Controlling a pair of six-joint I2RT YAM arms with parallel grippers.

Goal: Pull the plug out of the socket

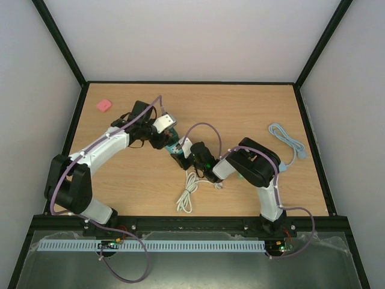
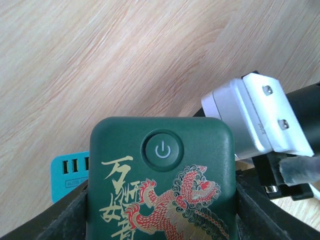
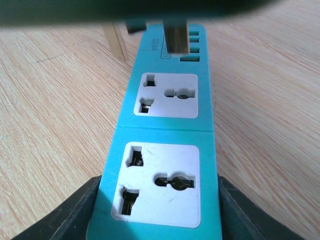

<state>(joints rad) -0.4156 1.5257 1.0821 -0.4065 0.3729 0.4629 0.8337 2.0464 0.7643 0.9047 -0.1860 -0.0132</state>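
Left gripper (image 2: 160, 220) of mine is clenched on the plug (image 2: 160, 175), a dark green block with a power button and a red-and-gold dragon, my black fingers (image 2: 55, 220) pressed to both its flanks. Only this close view shows that printed top and, peeking out behind its left edge, the USB end of the teal socket strip (image 2: 70, 172). To the plug's right sits a white block (image 2: 260, 115) with two screws, mounted on black hardware. From overhead I see just that both grippers meet nose to nose in the middle of the table (image 1: 252, 114). A pink piece (image 1: 104, 106) lies far left, a coiled white cable (image 1: 189, 194) just in front of the grippers, and a blue cable (image 1: 287, 139) far right. My right gripper (image 3: 160, 212) grasps the strip by its sides, spread to its full width. Its camera alone shows two outlet faces and the prongs (image 3: 176, 35) hanging bare over the strip's far end, seated in neither.
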